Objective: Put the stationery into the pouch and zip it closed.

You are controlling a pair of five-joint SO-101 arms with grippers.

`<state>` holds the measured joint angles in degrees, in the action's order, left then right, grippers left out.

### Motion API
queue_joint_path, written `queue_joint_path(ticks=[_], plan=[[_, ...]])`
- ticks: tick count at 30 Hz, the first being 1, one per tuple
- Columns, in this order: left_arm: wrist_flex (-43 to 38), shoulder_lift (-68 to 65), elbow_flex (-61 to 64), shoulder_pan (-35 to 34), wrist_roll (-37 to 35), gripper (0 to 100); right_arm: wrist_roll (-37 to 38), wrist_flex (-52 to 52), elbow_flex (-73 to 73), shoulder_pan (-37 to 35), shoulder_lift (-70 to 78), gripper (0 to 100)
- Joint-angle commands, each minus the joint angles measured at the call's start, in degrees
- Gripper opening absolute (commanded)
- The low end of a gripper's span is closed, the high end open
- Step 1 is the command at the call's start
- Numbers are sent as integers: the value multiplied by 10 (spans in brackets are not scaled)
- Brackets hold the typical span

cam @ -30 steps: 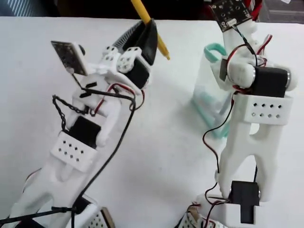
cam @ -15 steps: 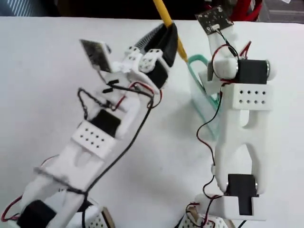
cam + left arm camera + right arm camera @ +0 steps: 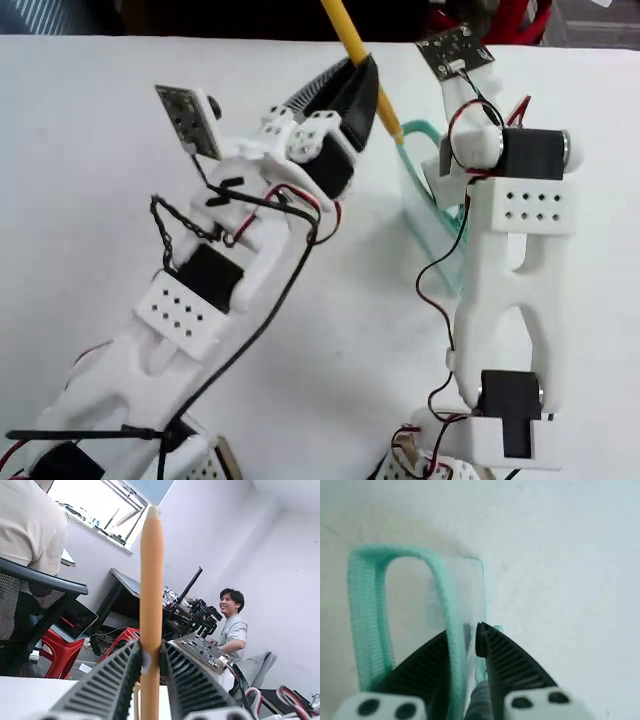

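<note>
Both clamped: left fingers (image 3: 345, 92) have brought the pencil (image 3: 347, 38) beside the pouch (image 3: 432, 215), right fingers (image 3: 507, 662) pinching its rim; insertion looks next.

Right arm (image 3: 515, 260) close over pouch (image 3: 422, 192)

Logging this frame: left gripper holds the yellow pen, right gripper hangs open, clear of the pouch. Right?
No: the right gripper is shut on the pouch, as the right wrist view shows. The left gripper does hold the yellow pen.
</note>
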<state>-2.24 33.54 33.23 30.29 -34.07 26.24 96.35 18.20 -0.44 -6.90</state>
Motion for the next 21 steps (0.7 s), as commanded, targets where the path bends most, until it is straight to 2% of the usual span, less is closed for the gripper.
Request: queue_joint_path(ticks=[1,9,21], plan=[[-32,18,-18,9,-1,24,-11,6,2,-3,-32,20],[-103,-75,-4,7,42,28,-40,5,2,-3,-31,20],[-102,-139,-15,10,45,31,-35,5,2,0,-30,20]])
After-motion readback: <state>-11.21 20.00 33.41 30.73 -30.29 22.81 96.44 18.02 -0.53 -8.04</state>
